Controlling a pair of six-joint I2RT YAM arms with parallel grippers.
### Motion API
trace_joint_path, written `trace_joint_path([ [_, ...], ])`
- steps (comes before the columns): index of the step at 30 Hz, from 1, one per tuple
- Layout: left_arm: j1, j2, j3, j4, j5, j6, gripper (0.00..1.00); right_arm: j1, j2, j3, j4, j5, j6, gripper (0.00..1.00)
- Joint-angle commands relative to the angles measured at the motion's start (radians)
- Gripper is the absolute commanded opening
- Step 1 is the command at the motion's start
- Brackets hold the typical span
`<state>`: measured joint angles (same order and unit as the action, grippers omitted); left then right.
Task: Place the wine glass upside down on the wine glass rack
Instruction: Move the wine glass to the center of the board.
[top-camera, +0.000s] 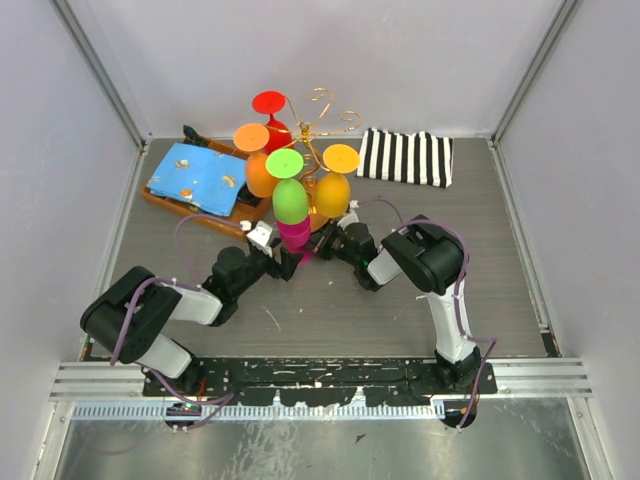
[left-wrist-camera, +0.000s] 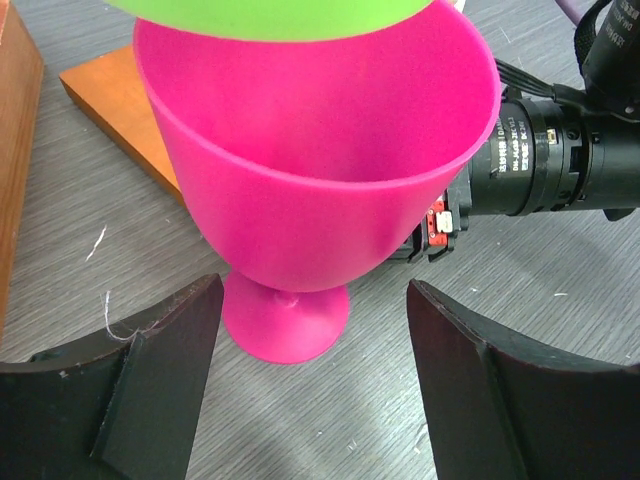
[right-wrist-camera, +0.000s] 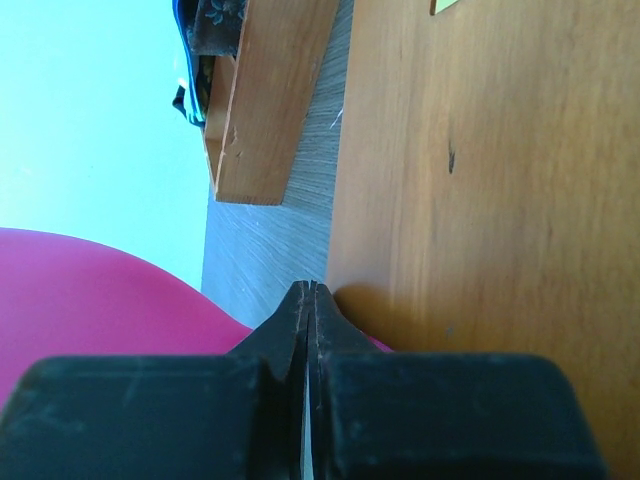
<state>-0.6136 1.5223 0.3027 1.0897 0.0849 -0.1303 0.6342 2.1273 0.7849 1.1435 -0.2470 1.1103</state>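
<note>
**A:** Overhead first. How many glasses?

**B:** Five. Four hang bowl-down on the wine glass rack (top-camera: 322, 96): one red glass (top-camera: 270, 102), one orange glass (top-camera: 260, 175), one green glass (top-camera: 291, 200) and one yellow-orange glass (top-camera: 333, 195). The fifth, the pink wine glass (top-camera: 295, 235), stands upright on the table (top-camera: 500, 260) just in front of the rack, under the green one.

**A:** Anything else?

**B:** One wooden tray (top-camera: 190, 210) holding one blue cloth (top-camera: 200, 170) to the left of the rack, and one striped cloth (top-camera: 405, 157) to its right. Two arms, the left arm (top-camera: 225, 280) and the right arm (top-camera: 420, 255), reach in toward the pink glass from either side.

**A:** Left wrist camera?

**B:** The left gripper (left-wrist-camera: 315, 390) is spread wide. Its two fingers (left-wrist-camera: 160, 380) flank the pink glass's foot, with clear table showing on both sides, so nothing is gripped. The green bowl's rim hangs just above the pink one. The rack's wooden base lies behind, and the right arm is close by on the right.

**A:** Right wrist camera?

**B:** The right gripper (right-wrist-camera: 312, 330) has its jaws pressed together, holding nothing. Its tips sit at the edge of the rack's base, with the pink glass just to the left. One corner of the tray shows further off.
</note>
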Motion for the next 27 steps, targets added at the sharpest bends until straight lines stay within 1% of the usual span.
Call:
trace_joint_path([
  [1, -0.003, -0.026, 0.004, 0.003, -0.024, 0.023, 0.81, 0.031, -0.008, -0.016, 0.035, -0.035, -0.007, 0.01],
  [12, -0.003, -0.039, -0.026, 0.001, -0.025, 0.014, 0.81, 0.046, -0.006, -0.040, 0.041, -0.027, -0.010, 0.01],
  [17, -0.004, -0.051, -0.044, 0.000, -0.029, 0.010, 0.81, 0.046, -0.025, -0.040, 0.043, 0.007, -0.020, 0.01],
  [22, -0.003, -0.064, -0.053, -0.003, -0.037, 0.013, 0.81, 0.046, -0.047, -0.014, 0.023, 0.048, -0.041, 0.01],
  [27, -0.003, -0.083, -0.056, -0.020, -0.041, 0.019, 0.82, 0.047, -0.024, 0.045, 0.010, 0.040, -0.038, 0.01],
])
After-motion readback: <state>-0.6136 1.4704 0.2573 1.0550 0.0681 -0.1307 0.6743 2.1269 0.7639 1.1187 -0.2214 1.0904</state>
